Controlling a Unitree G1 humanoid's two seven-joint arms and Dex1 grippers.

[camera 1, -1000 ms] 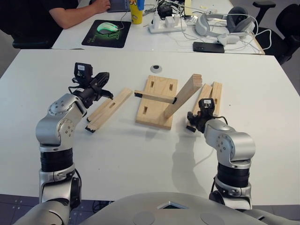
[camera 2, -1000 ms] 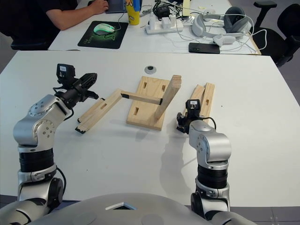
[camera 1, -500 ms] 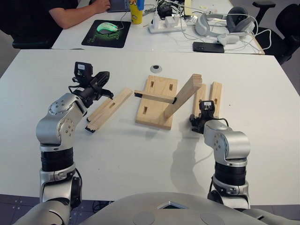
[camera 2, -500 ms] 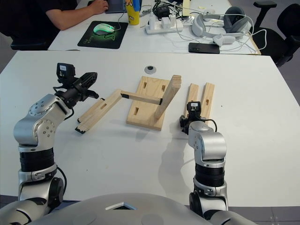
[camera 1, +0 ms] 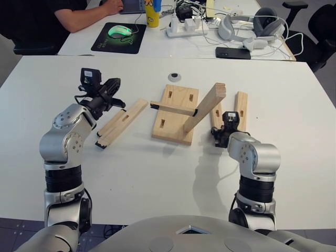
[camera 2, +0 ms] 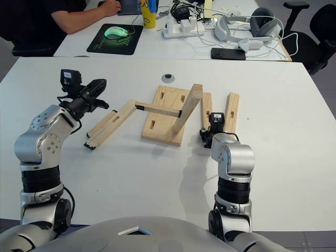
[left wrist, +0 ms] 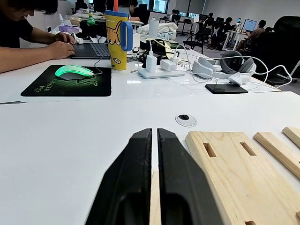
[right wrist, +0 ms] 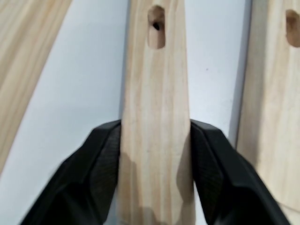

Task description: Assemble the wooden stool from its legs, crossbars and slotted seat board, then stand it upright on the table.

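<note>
- Right gripper [right wrist: 156, 131] clamped on a leg [right wrist: 157, 84], which lies flat on the table [camera 1: 157, 173] just right of the seat board [camera 1: 172, 126].
- Spare leg [camera 1: 241, 107] lies flat beside it, not touching.
- Seat board lies flat mid-table. A tilted leg [camera 1: 207, 106] rises from its right edge, with a crossbar [camera 1: 173, 108] running left from it over the board.
- Left gripper [camera 1: 116, 101] closed, empty, over the far end of the leg and crossbar left of the board.
</note>
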